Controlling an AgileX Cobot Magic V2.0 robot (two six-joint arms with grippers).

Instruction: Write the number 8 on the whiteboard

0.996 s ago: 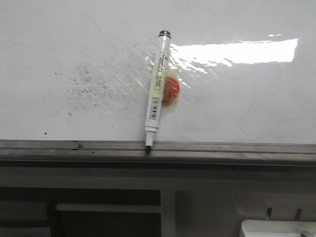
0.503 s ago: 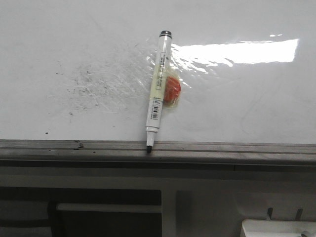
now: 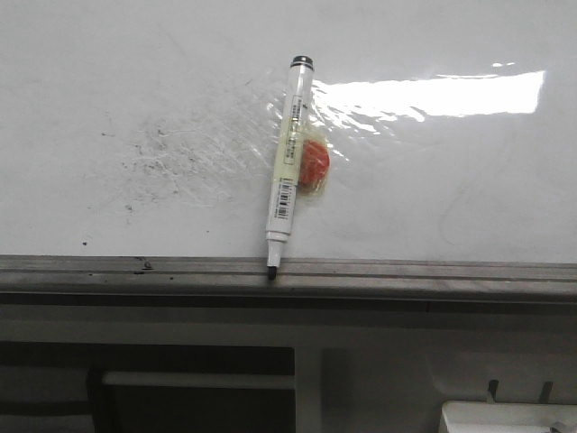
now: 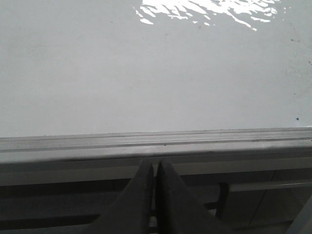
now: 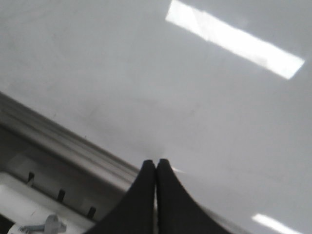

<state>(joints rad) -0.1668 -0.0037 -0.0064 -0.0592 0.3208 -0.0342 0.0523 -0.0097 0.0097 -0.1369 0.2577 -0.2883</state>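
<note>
Glossy white whiteboard (image 3: 469, 180) with scuffed grey smudges, dull grey metal rail (image 3: 433, 275), smooth plastic marker (image 3: 288, 153)

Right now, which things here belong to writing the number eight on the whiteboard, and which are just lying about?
For the job:
- whiteboard, no 8 drawn yet
- marker, uncapped, tip on the grey rail
- left gripper and right gripper, fingers shut, empty

Just there:
- orange blob taped beside the marker
- grey speckled smudge
- bolt in the white tray
</note>
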